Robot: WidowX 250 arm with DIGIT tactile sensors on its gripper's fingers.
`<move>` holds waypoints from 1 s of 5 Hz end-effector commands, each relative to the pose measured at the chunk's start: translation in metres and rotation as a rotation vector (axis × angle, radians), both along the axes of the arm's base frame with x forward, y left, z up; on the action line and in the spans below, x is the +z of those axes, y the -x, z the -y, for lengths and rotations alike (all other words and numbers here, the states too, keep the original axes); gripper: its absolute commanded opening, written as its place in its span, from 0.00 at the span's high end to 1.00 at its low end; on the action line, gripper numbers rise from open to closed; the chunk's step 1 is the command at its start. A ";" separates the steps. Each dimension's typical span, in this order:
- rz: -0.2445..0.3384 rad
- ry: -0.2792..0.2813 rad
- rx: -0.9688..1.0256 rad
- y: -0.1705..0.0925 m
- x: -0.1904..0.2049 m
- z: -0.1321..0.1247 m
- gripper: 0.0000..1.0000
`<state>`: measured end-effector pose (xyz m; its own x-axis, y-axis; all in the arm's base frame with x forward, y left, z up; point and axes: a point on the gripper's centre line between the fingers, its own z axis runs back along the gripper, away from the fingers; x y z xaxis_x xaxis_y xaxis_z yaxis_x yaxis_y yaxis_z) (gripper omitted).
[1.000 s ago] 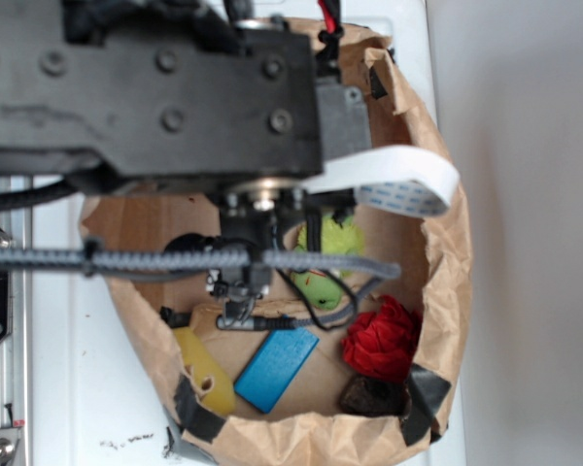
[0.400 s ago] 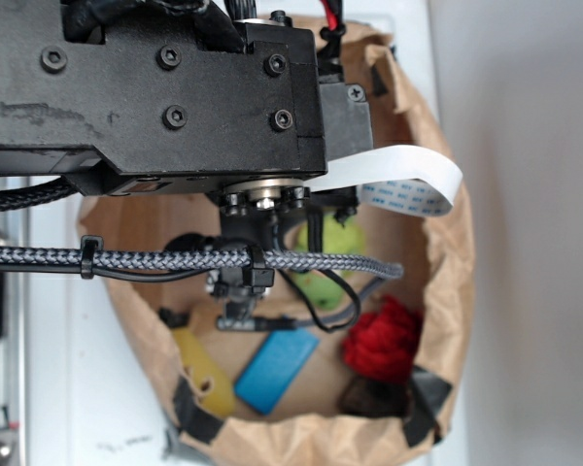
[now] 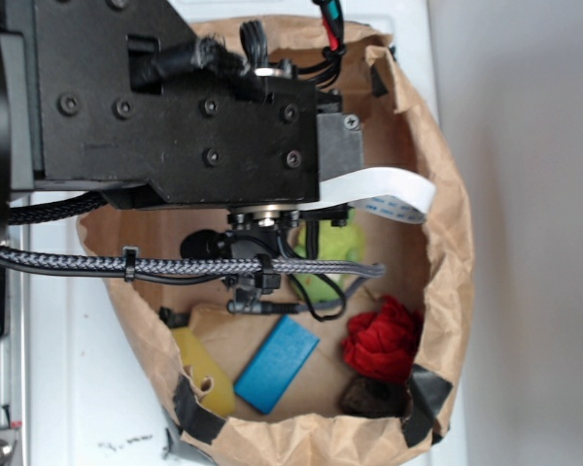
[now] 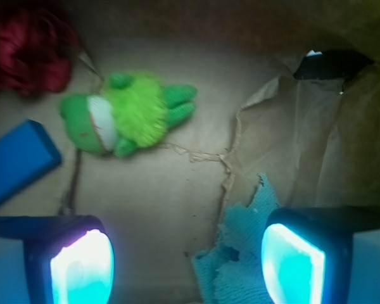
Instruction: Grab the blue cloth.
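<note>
Only the wrist view shows the blue cloth [image 4: 237, 263]; in the exterior view the black arm [image 3: 165, 116] hides that part of the container, and the end effector itself cannot be made out there. In the wrist view the end effector [image 4: 187, 266] stands wide apart, its two glowing fingers [image 4: 82, 269] holding nothing. The cloth is pale aqua, fuzzy, with ragged edges, lying flat between the fingers and close against the right-hand one, partly tucked behind it. The container is a brown paper bag [image 3: 447, 243] with its rim rolled down. On its floor, ahead of the end effector, lies a green plush toy [image 4: 123, 114]; ahead and left are a blue block [image 4: 19, 158] and a red fabric bundle [image 4: 28, 47]. The exterior view alone shows a yellow piece [image 3: 204, 369] and a dark brown item [image 3: 369, 396].
</note>
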<state>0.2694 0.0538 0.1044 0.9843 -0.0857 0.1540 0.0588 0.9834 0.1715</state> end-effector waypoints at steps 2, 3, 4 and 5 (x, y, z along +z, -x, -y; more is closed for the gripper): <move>-0.034 -0.079 -0.021 0.001 -0.014 -0.020 0.00; -0.056 -0.090 -0.024 0.001 -0.018 -0.023 0.00; -0.056 -0.133 -0.002 -0.007 -0.031 -0.028 0.00; -0.077 -0.209 0.005 -0.005 -0.046 -0.032 0.00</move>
<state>0.2680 0.0842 0.0462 0.9949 -0.0993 0.0180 0.0865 0.9307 0.3554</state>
